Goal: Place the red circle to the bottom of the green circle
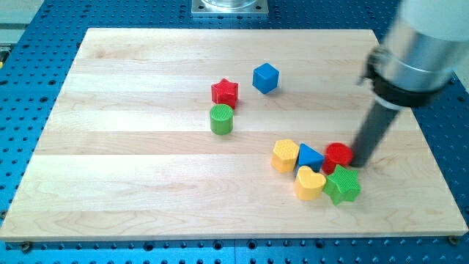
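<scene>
The red circle (338, 155) lies at the view's lower right, in a cluster of blocks. The green circle (221, 119) stands near the board's middle, well to the view's left of it and higher up. My tip (359, 162) rests on the board right beside the red circle, touching or almost touching its right edge. The dark rod rises from there toward the view's upper right.
A red star (225, 92) sits just above the green circle, a blue cube (265, 78) to its right. By the red circle lie a blue triangle (309, 157), a yellow block (285, 155), a yellow heart (310, 183) and a green star (343, 184).
</scene>
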